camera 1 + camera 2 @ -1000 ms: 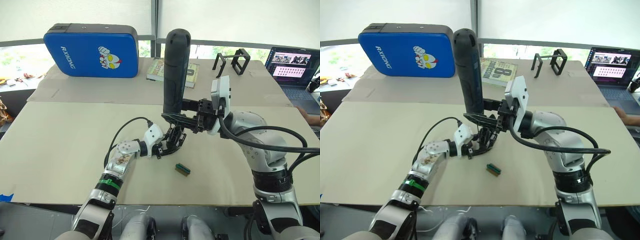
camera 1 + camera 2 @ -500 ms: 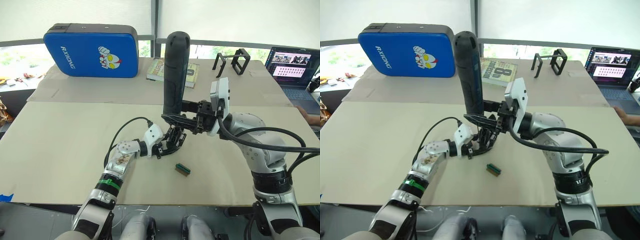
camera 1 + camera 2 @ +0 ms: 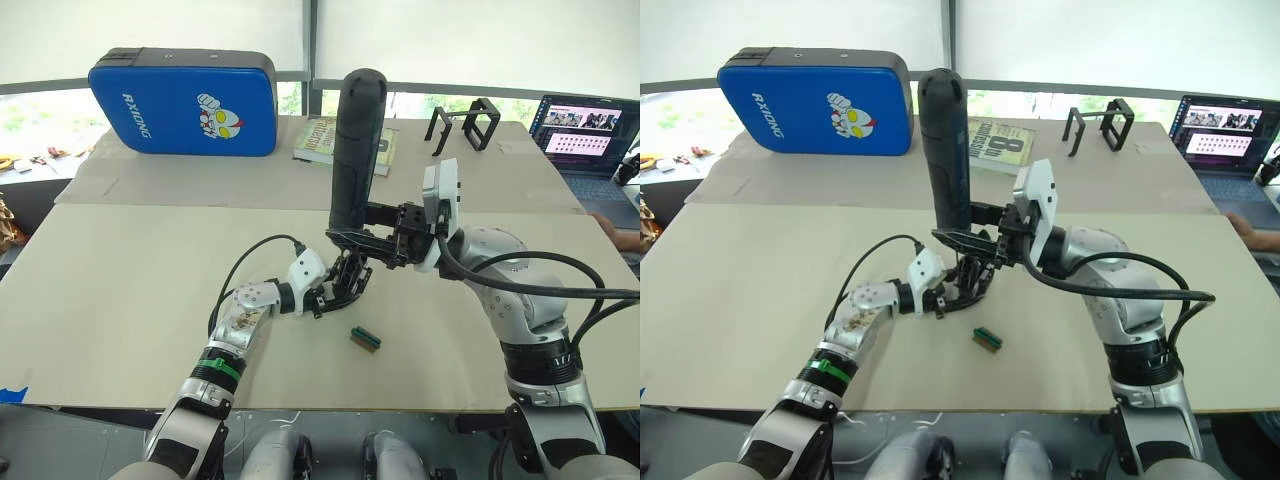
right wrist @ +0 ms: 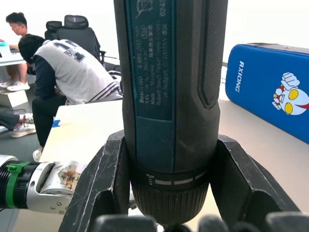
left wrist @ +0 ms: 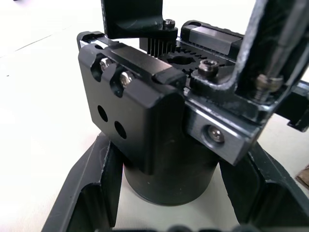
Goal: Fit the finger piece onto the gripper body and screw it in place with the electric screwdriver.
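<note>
My left gripper (image 3: 337,289) is shut on the gripper body (image 5: 159,121), a black assembly with a round base standing on the table; its fingers (image 5: 91,193) clamp the base from both sides. A dark part on top of the body, apparently the finger piece (image 5: 133,17), carries a small screw. Right above it my right gripper (image 3: 357,238) is shut on the electric screwdriver (image 3: 355,150), a thick black cylinder held nearly upright with its tip pointing down at the body. The bit is hidden behind the fingers (image 4: 104,183).
A small green-and-brown block (image 3: 365,338) lies just in front of the grippers. At the back are a blue case (image 3: 185,100), a book (image 3: 318,140), a black wire-frame stand (image 3: 468,122) and a laptop (image 3: 590,135). People (image 4: 63,72) sit beyond the table.
The screwdriver's top has shifted slightly to the right with the right gripper. The left gripper and the gripper body have stayed put.
</note>
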Robot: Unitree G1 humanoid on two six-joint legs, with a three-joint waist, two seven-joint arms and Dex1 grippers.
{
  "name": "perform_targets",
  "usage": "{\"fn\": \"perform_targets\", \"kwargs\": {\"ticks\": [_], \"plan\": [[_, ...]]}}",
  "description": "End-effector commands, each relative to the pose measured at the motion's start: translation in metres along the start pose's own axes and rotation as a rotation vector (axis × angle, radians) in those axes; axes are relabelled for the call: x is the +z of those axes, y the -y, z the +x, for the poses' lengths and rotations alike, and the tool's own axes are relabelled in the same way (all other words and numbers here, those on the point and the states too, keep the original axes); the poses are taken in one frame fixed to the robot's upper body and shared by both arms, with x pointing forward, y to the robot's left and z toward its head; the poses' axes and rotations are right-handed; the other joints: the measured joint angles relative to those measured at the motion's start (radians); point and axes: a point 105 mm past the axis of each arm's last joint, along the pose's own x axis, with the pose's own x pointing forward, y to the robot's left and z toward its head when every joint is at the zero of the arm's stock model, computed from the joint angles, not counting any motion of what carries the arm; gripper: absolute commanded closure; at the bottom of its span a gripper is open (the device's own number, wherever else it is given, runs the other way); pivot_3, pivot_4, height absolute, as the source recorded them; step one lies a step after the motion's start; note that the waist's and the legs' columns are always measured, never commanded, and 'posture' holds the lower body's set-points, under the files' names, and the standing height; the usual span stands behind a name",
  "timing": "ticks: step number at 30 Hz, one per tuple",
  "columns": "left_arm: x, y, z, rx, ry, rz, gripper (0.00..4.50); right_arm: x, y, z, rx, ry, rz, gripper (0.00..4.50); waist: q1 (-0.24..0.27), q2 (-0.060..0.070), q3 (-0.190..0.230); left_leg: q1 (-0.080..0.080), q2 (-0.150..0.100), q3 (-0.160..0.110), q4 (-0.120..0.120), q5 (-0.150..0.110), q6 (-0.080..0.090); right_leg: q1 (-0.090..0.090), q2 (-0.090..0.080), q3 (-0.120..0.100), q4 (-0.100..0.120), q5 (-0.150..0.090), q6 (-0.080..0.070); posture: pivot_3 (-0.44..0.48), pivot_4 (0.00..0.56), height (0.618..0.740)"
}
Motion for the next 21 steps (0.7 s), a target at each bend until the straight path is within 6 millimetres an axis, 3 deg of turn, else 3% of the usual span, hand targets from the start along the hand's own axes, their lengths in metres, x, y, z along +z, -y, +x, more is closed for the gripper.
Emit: {"fn": "perform_targets", "kwargs": {"ticks": [1,11,21], "plan": [[0.016,-0.002,0.004,-0.007,0.044,0.046,2.16,-0.037,-0.001,-0.003,0.009,-0.165,0.054,2.58,0.001,0.000,0.000,0.001,0.000,0.000,0.000,0.000,0.000,0.001,0.000,0.000,0.000,0.000,0.000,0.000,0.150,0.740],[0.016,-0.004,0.004,-0.002,0.049,0.049,2.16,-0.057,0.002,-0.009,0.021,-0.269,0.025,2.58,0.002,0.000,-0.003,0.009,0.001,-0.001,-0.002,-0.002,-0.003,0.003,-0.002,0.001,-0.001,0.000,0.000,0.000,0.150,0.740],[0.016,-0.003,0.004,-0.003,0.049,0.050,2.16,-0.063,0.000,-0.011,0.022,-0.278,0.051,2.58,0.002,0.000,-0.006,0.009,0.001,-0.002,-0.002,-0.003,-0.006,0.004,-0.003,0.001,-0.001,0.000,0.000,0.000,0.150,0.740]]}}
